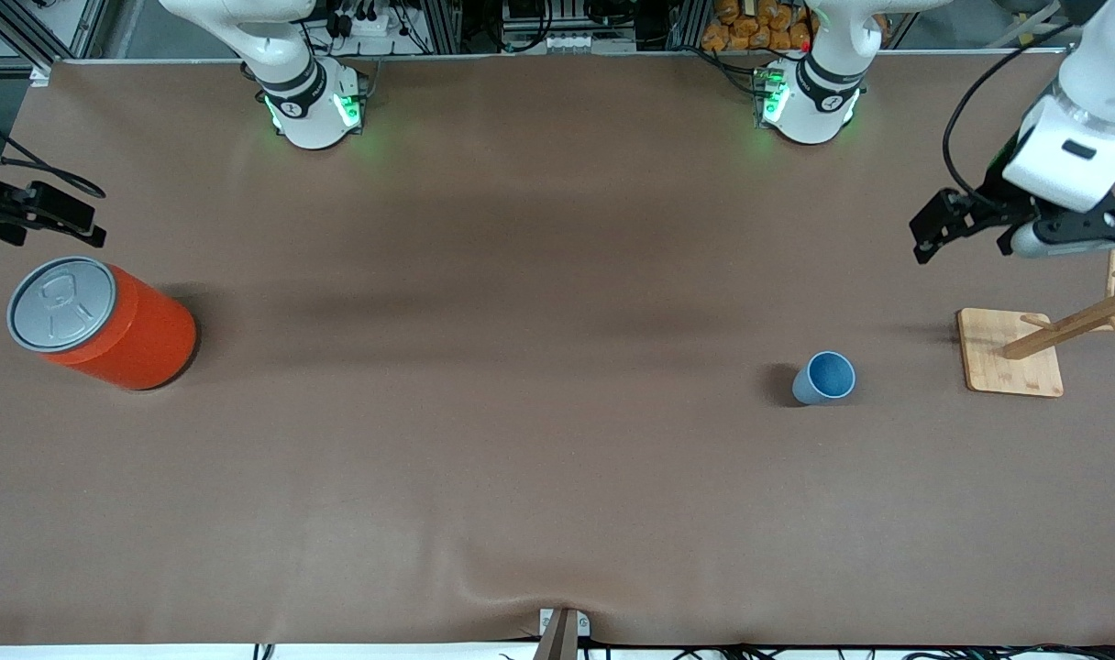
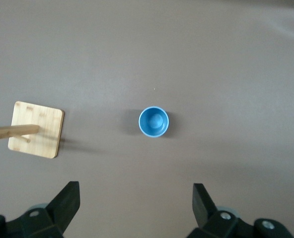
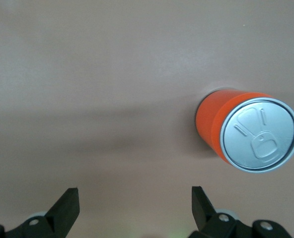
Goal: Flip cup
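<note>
The small light-blue cup (image 1: 825,377) stands upright on the brown table, its mouth up and its darker blue inside showing. It also shows in the left wrist view (image 2: 154,121). My left gripper (image 1: 933,229) hangs open and empty in the air over the left arm's end of the table, apart from the cup; its jaws stand wide in the left wrist view (image 2: 135,191). My right gripper (image 1: 62,215) waits open and empty over the right arm's end of the table, its jaws wide in the right wrist view (image 3: 134,192).
A wooden peg stand on a square base (image 1: 1010,353) stands beside the cup toward the left arm's end, also in the left wrist view (image 2: 36,130). A large orange can with a grey lid (image 1: 104,321) stands at the right arm's end, also in the right wrist view (image 3: 246,134).
</note>
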`<action>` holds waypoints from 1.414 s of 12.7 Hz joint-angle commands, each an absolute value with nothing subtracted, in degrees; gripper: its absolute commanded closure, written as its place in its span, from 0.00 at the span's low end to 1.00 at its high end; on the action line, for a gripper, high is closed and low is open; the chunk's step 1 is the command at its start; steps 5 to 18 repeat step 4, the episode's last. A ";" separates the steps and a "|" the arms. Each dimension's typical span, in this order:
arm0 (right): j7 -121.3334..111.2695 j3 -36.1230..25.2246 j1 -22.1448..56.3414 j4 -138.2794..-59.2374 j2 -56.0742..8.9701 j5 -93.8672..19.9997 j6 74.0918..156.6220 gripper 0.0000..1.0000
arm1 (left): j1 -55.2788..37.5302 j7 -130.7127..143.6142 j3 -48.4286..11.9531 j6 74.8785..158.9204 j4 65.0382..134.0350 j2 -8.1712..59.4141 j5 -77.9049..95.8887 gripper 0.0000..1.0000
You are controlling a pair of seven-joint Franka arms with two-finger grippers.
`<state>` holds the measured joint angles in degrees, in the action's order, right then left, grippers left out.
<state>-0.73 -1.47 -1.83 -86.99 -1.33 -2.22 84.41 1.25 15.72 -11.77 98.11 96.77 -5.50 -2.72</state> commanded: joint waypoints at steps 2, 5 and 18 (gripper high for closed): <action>-0.70 -1.23 -1.06 -85.78 -1.85 -2.90 84.89 0.00 | 2.02 14.41 -11.60 91.35 90.90 -5.10 -0.63 0.00; -0.70 -1.23 -1.14 -85.78 -1.58 -2.81 86.22 0.00 | 1.85 14.33 -11.69 88.08 88.43 -3.96 -0.09 0.00; -0.70 -1.23 -1.14 -85.78 -1.58 -2.81 86.22 0.00 | 1.85 14.33 -11.69 88.08 88.43 -3.96 -0.09 0.00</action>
